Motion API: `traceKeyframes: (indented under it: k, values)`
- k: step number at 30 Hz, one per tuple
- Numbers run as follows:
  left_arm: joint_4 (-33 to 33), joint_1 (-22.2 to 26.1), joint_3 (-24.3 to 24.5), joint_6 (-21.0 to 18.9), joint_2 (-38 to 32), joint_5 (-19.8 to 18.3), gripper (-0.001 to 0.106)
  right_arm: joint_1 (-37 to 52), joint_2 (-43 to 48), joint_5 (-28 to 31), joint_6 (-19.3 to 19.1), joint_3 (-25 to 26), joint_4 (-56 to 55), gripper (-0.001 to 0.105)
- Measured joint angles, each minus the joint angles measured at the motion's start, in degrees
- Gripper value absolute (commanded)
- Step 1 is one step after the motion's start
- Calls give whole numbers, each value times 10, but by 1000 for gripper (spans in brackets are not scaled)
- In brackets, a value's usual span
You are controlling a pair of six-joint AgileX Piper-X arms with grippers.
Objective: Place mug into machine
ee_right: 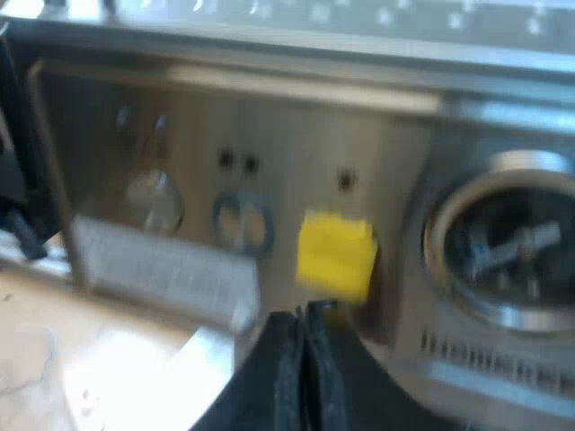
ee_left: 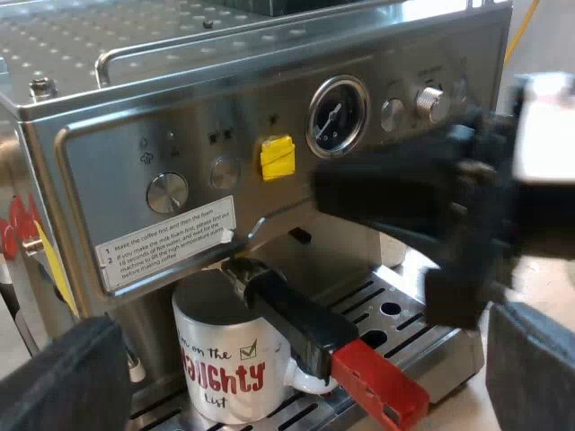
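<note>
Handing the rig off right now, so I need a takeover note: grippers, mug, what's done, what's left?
Left gripper: open, empty, facing the front of the espresso machine.
Right gripper: shut, empty, tips at the yellow button on the panel.
Mug: upright on the drip tray, under the locked holder.
Done: mug is in the machine.
Left: pressing the yellow button, then backing both arms away.
</note>
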State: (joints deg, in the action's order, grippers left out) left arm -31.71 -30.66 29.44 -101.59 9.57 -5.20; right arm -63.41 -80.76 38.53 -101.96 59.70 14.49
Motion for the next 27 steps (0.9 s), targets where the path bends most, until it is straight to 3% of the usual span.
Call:
traceKeyframes:
  k: [5,27]
  values:
    - [-1,0,0,0,0,0,81,16,-35,-5,0,34,4,0]
    - [-5,0,0,1,0,-7,81,47,-27,-37,0,34,-13,0]
